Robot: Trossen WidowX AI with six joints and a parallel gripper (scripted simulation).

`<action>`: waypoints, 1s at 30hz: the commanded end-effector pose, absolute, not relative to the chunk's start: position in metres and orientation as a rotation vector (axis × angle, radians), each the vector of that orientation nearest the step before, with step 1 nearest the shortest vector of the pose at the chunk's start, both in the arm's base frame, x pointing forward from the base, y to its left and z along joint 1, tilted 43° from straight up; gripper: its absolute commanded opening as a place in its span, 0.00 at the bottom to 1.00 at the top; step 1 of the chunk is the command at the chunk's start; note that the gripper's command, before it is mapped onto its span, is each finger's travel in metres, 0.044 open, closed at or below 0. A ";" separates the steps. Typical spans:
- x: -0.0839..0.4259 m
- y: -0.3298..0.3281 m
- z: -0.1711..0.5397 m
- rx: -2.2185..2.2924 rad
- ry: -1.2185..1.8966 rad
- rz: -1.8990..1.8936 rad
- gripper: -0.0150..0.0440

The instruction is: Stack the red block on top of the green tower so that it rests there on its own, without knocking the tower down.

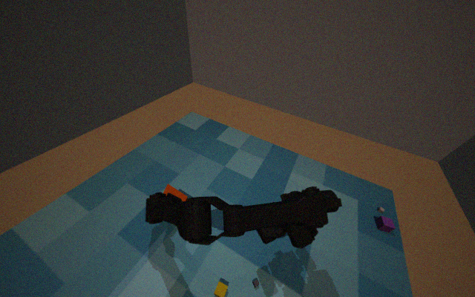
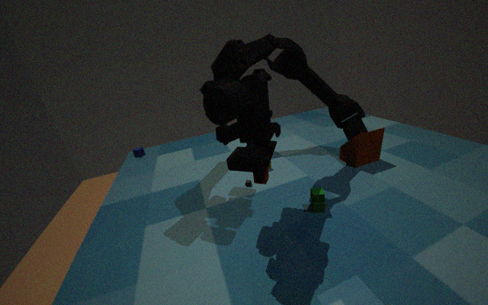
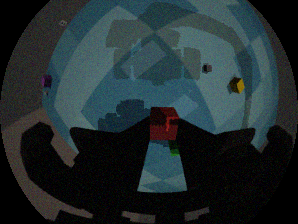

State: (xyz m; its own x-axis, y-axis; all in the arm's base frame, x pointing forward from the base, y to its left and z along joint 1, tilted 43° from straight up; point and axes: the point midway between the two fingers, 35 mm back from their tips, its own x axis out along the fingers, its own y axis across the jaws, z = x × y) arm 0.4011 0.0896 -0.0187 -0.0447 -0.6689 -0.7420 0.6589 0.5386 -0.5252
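Note:
My gripper point(image 2: 261, 176) point(image 3: 162, 120) is shut on the red block point(image 2: 264, 178) point(image 3: 164, 124) and holds it above the blue patterned mat. The green tower point(image 2: 318, 200) stands upright to the right of the gripper in the exterior view, apart from it and lower. A part of the green tower point(image 3: 174, 148) shows just below the red block in the wrist view. In the top view the dark arm hides the fingertips, the red block and the tower.
A yellow block point(image 1: 221, 289) point(image 3: 237, 85) and a small grey block point(image 1: 255, 283) point(image 2: 248, 183) point(image 3: 207, 68) lie to one side. A purple block point(image 1: 386, 224) point(image 3: 46, 81) lies near the mat's edge. A blue block point(image 2: 139, 152) lies far left. An orange box point(image 1: 175, 192) point(image 2: 366, 149) is by the arm's base.

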 end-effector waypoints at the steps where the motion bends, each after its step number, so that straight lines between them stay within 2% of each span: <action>1: 0.402 0.100 -0.008 -0.002 1.208 -1.074 0.25; 11: 0.400 0.102 -0.007 -0.002 1.209 -1.073 0.25; 30: 0.334 0.130 -0.022 -0.001 1.215 -1.063 0.25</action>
